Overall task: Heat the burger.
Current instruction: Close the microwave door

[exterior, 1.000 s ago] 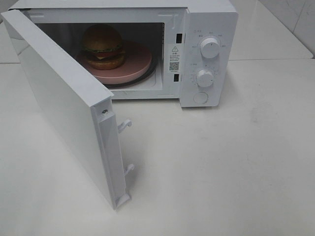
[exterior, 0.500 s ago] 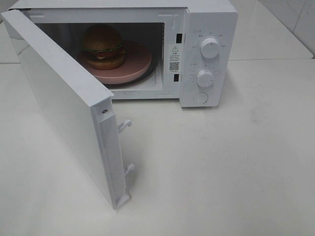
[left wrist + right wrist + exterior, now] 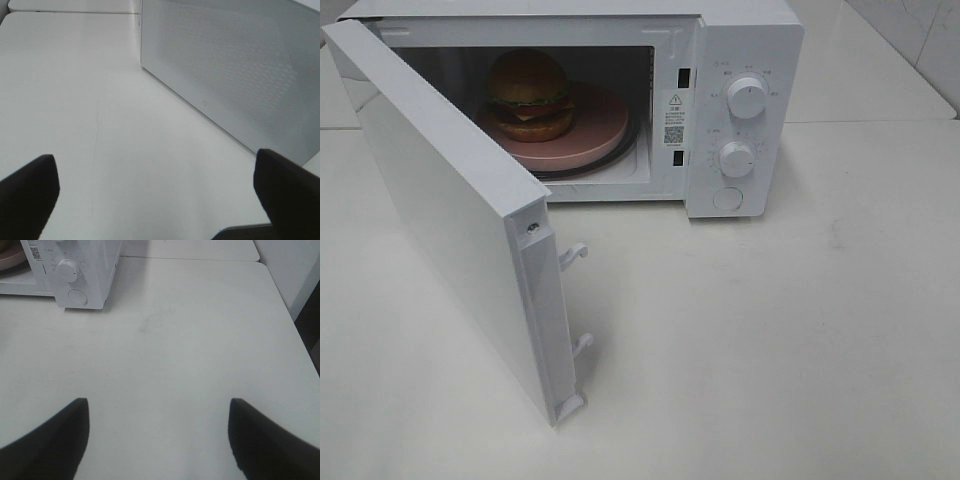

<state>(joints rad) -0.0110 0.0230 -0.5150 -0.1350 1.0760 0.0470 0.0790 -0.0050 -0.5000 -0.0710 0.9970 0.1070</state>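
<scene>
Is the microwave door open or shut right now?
Open: the door stands swung wide, and the burger on the pink plate shows inside the microwave.

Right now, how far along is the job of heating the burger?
Done: the burger sits on the pink plate inside the microwave. In hand: nothing; the left gripper and the right gripper hang open and empty above the table. Left: shut the wide-open door, then set the knobs.

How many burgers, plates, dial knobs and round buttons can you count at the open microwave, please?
Burger: 1
Pink plate: 1
Dial knobs: 2
Round button: 1
Total: 5
</scene>
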